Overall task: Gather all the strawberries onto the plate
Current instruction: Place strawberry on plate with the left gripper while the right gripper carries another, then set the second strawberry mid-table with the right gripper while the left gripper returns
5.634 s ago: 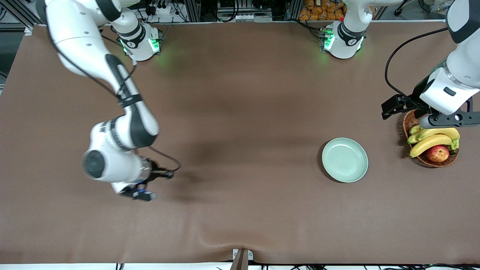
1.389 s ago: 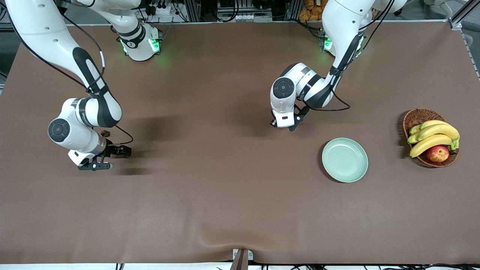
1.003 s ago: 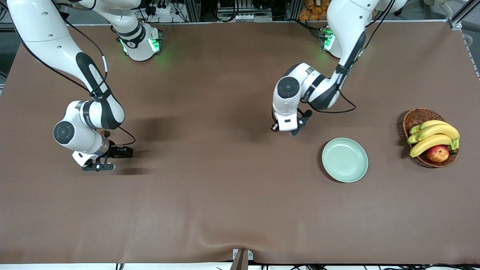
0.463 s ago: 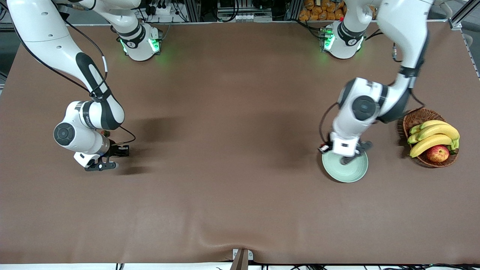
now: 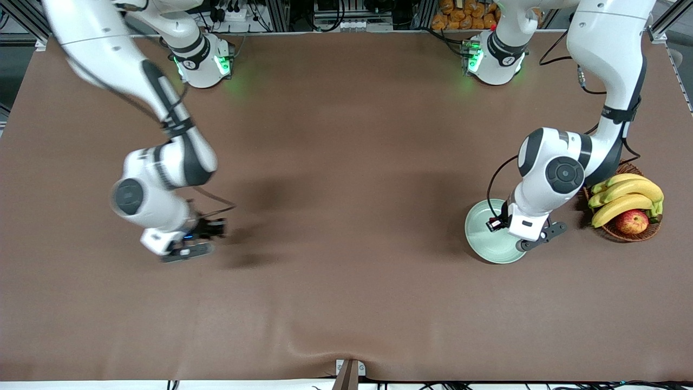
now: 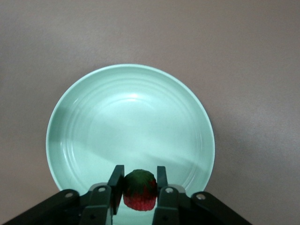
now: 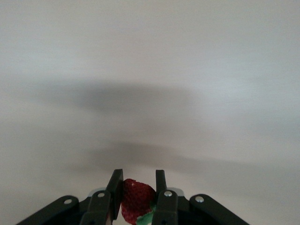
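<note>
With the left claw pinching a small red strawberry with a dark green leafy top above the six o'clock rim of the round, glossy mint-green plate, it should shift toward centre before parting, while the right claw, clamping a second red berry, carries it over the brown bench.

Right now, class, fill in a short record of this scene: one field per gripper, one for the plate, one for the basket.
left gripper: over the plate, shut on a strawberry
right gripper: over bare table toward the right arm's end, shut on a second strawberry
plate: pale mint green, nothing lying in it
basket: wicker, beside the plate, holds bananas and an apple
</note>
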### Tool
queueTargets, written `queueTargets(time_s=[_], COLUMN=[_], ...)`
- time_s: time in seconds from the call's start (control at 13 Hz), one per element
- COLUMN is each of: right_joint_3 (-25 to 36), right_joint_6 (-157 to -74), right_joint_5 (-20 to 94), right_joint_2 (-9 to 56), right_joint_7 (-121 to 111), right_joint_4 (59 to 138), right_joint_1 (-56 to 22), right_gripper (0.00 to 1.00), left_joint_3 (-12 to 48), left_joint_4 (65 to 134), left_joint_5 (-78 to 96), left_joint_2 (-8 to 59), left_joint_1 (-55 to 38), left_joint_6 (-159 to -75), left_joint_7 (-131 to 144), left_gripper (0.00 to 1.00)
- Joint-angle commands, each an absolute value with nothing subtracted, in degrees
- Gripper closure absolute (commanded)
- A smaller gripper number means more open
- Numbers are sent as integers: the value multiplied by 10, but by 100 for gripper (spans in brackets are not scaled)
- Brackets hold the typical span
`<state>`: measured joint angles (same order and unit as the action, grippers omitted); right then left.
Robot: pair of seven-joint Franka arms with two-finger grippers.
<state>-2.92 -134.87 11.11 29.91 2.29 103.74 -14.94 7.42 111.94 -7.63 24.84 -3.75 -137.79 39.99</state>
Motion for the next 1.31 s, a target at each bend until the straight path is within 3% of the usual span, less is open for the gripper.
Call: queueTargets(time_s=[0.0, 0.23, 0.62, 0.69, 0.85, 1.0, 1.16, 1.23], right_joint_3=[-22, -22, -22, -22, -22, -20, -19, -18], right_joint_6=[-1345, -1380, -1435, -1441, -1440, -1432, -1379, -1339], right_joint_5=[206, 297, 427, 436, 436, 431, 427, 421], right_joint_2=[339, 383, 453, 454, 449, 440, 418, 402], right_joint_7=[113, 153, 154, 154, 149, 143, 142, 145], right_joint_4=[990, 952, 894, 893, 897, 900, 906, 915], right_joint_1=[-232, -299, -387, -389, -385, -373, -330, -298], right_gripper=[100, 100, 100, 78, 15, 6, 10, 7], left_joint_3=[81, 88, 161, 174, 191, 192, 192, 192], left_joint_4=[1100, 1099, 1102, 1102, 1099, 1090, 1079, 1070], left_joint_5=[-87, -85, -79, -79, -79, -79, -79, -79], left_joint_2=[248, 237, 244, 247, 252, 259, 277, 290], left_joint_1=[-21, -29, -31, -33, -55, -94, -112, -128], left_joint_6=[-1371, -1369, -1346, -1346, -1346, -1347, -1352, -1353], left_joint_7=[383, 391, 496, 523, 587, 635, 661, 676], left_gripper=[0, 0, 0, 0, 0, 0, 0, 0])
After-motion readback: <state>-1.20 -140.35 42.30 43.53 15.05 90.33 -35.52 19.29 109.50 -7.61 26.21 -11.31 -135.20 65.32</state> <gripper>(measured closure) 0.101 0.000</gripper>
